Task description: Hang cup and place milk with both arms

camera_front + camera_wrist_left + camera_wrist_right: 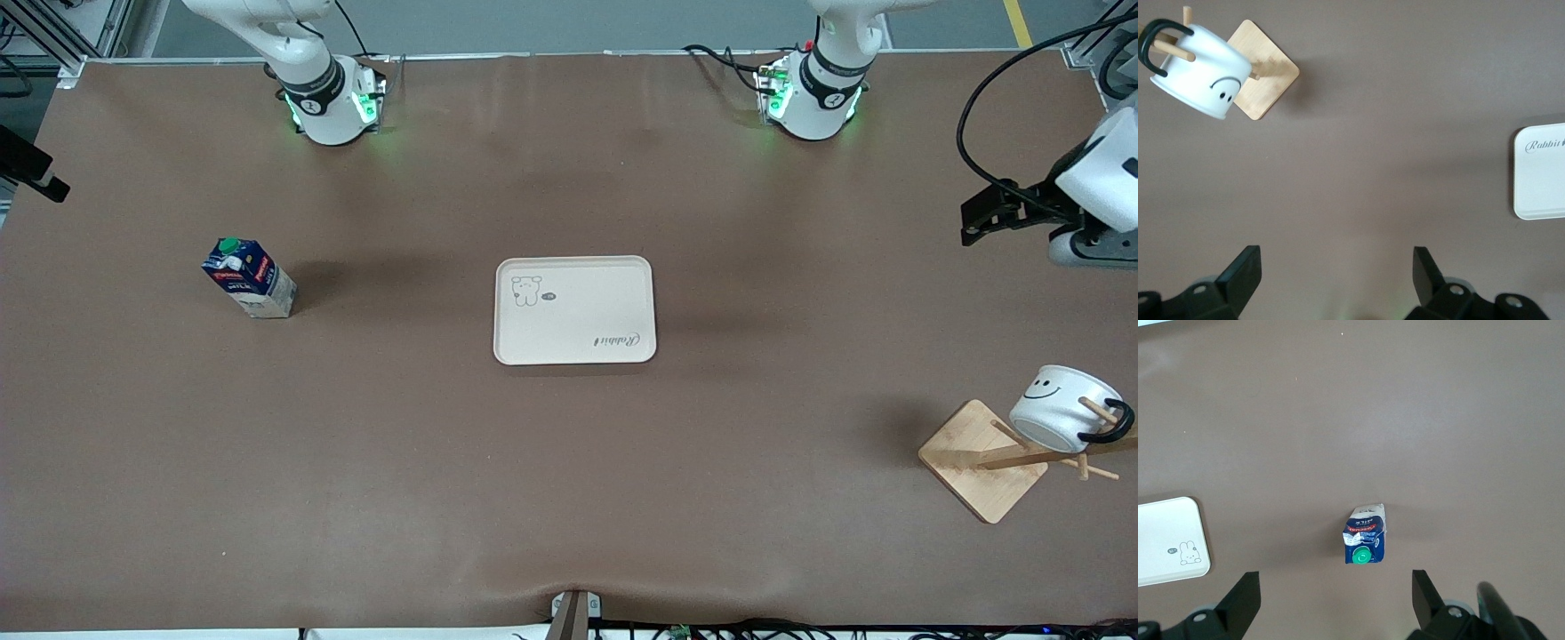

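The white cup [1060,407] with a smiley face hangs by its black handle on a peg of a wooden rack [982,462], at the left arm's end of the table. It also shows in the left wrist view [1201,70]. The dark-blue milk carton [250,278] with a green cap stands upright toward the right arm's end, and shows in the right wrist view [1365,535]. My left gripper [973,220] [1337,267] is open and empty, up in the air over the table's left arm end. My right gripper [49,182] [1337,590] is open and empty, high over the table beside the milk.
A cream tray [575,351] with a rabbit drawing lies flat in the middle of the brown table, between the milk and the rack. It shows at the edge of both wrist views [1538,200] [1168,550]. Cables run at the left arm's end.
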Controlling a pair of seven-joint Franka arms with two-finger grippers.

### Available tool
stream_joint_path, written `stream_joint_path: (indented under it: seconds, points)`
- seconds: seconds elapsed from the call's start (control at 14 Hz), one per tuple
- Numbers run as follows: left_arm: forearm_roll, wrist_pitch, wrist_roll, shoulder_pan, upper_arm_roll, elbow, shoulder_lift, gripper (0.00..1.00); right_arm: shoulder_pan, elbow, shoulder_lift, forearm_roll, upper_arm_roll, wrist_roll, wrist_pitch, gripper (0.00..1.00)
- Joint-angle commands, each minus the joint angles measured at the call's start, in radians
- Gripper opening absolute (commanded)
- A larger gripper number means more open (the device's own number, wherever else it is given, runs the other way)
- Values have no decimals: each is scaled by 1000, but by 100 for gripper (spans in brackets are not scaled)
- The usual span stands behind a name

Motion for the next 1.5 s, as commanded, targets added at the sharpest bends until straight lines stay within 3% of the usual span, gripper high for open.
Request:
stream_joint_path:
  seconds: [0.0,0.29,0.71,1.43]
  points:
    - [-21,-2,-3,-65,72,-70,-62,100,-9,7,-1,-7,8,8,2,100]
    - [-22,1,-3,-146,152,-113,-93,100,-7,7,2,-5,8,11,12,100]
    - [-45,-1,-8,-137,148,-113,-96,100,-13,12,27,-2,8,13,74,100]
    - [-65,1,-8,-139,146,-112,-87,100,-12,21,27,0,8,8,59,100]
